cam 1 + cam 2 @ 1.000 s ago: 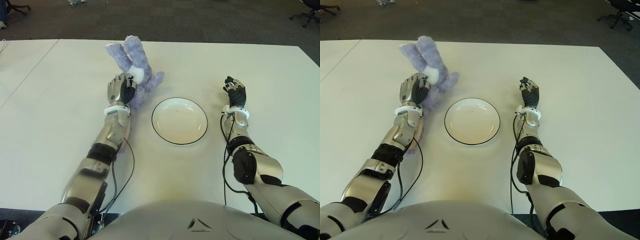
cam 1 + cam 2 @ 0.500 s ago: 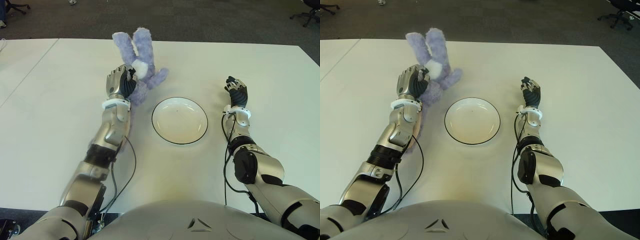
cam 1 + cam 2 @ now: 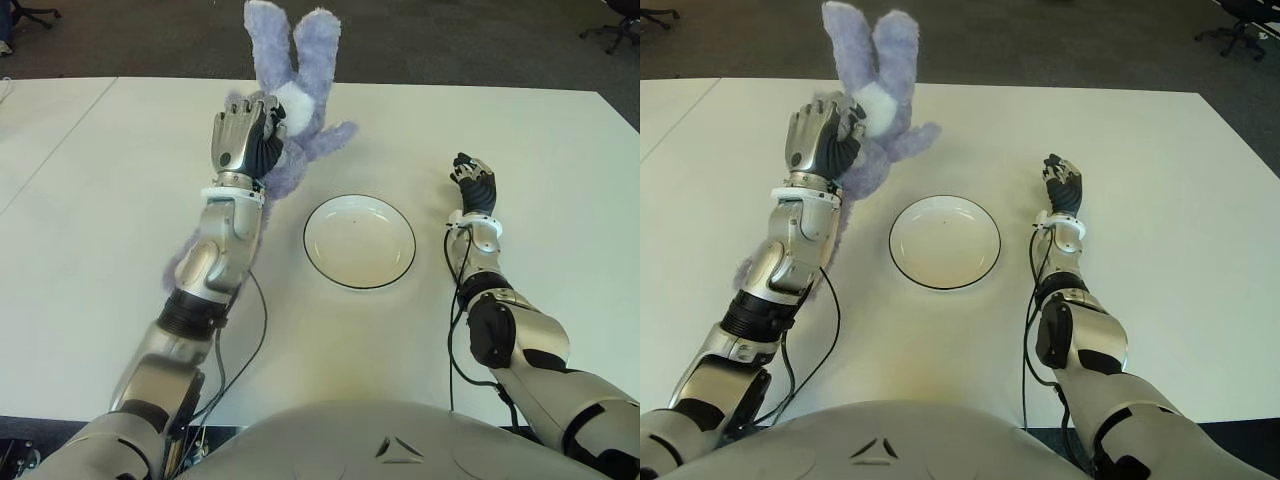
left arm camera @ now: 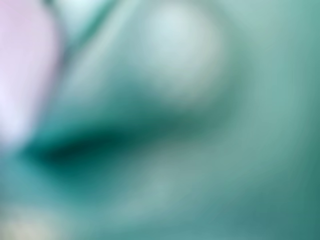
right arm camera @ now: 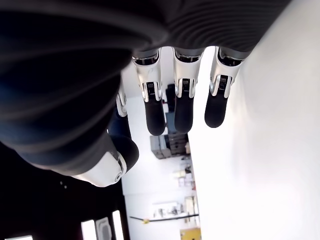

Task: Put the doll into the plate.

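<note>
White table (image 3: 120, 200) spreads before you: your left hand (image 3: 243, 140) has its fingers clenched on the doll (image 3: 292, 110), raised off it. Your right hand (image 3: 473, 185), fingers relaxed and empty, shows beside the plate (image 3: 359, 241), which awaits the doll.

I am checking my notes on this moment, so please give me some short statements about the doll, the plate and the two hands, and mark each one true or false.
1. The left hand grasps the purple doll and holds it above the table. True.
2. The doll lies inside the plate. False: the plate holds nothing, and the doll is up in the left hand, to the left of the plate.
3. The right hand holds the plate's rim. False: it shows to the right of the plate, apart from it, with nothing in it.
4. The plate is white with a dark rim. True.
5. The doll's long ears point away from the robot. True.
</note>
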Available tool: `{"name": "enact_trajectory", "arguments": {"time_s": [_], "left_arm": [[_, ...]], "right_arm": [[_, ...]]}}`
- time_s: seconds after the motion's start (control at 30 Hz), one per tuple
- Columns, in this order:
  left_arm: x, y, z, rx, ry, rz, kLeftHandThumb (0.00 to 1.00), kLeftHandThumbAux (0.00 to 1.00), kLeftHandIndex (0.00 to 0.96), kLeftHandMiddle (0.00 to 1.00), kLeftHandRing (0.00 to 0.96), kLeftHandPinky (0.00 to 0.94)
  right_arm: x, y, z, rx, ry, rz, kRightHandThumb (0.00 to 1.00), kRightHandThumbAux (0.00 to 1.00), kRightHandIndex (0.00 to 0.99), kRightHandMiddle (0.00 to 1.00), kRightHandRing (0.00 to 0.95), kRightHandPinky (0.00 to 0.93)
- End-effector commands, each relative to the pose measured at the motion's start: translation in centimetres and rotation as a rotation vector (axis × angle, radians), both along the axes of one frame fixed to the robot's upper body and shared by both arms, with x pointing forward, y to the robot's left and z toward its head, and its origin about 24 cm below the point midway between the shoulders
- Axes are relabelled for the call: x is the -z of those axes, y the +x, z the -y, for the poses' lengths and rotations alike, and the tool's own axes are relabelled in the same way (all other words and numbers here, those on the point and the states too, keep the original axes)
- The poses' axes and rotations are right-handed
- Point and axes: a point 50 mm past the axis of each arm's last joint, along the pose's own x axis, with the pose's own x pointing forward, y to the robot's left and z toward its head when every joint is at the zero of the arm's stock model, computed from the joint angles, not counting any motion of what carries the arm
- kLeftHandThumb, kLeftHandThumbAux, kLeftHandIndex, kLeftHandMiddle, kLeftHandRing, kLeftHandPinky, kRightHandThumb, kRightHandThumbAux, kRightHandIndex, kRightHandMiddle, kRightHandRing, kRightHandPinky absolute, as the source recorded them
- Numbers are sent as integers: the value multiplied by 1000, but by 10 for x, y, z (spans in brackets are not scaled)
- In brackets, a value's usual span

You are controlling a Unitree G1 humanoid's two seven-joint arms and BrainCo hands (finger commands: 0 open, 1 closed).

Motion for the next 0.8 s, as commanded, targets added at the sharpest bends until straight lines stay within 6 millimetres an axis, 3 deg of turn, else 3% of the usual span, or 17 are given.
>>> {"name": "enact_trajectory", "arguments": {"time_s": [0.03,0.33,0.8], "left_arm": [[-12,-4,8,67,45,24,749,688,443,819,825,810],[-14,-6,15,91,51,14,747,688,442,852,842,837],[-24,-19,25,161,-29,-24,750,690,443,822,825,839]], "right_arm": [[101,-83,-13,26,161,-468,694,729,413,202,176,206],[101,-83,-13,17,152,-474,695,728,413,194,162,178],[102,-84,-16,15,126,-479,694,729,413,197,159,184]]}}
